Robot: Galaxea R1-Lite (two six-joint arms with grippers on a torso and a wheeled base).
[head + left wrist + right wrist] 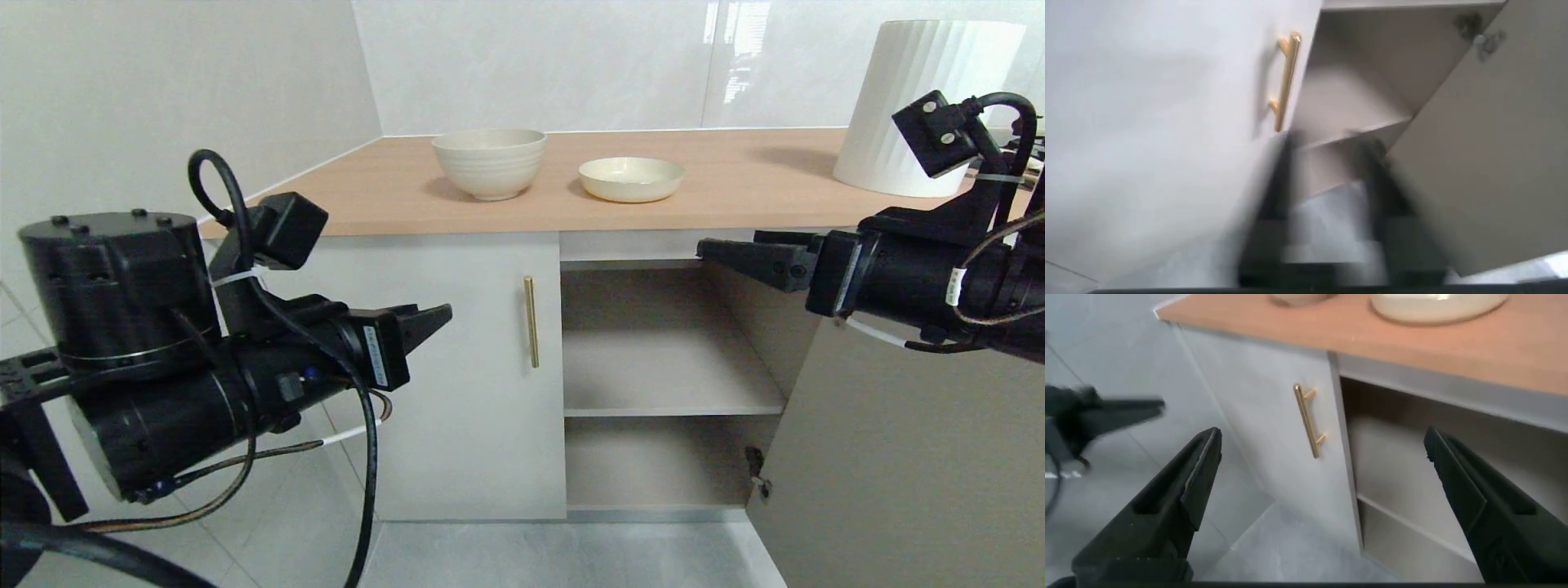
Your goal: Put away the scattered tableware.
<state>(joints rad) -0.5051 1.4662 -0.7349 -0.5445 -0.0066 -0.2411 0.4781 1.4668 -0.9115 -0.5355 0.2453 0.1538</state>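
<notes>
A deep cream bowl (488, 163) and a shallow cream dish (630, 178) stand side by side on the wooden counter (759, 184). In the right wrist view the dish (1437, 304) and the bowl (1298, 298) show at the counter's front. My left gripper (424, 321) hangs open and empty in front of the closed cabinet door, below counter height; its blurred fingers (1278, 204) stand apart. My right gripper (727, 255) is open and empty at the top of the open cabinet, just under the counter edge, with its fingers (1176, 506) spread wide.
The cabinet's right door (898, 457) is swung open, baring two shelves (669, 367). The left door (465, 367) is closed and has a gold handle (531, 321). A tall white ribbed cylinder (922, 106) stands at the counter's back right. Grey tiled floor (555, 555) lies below.
</notes>
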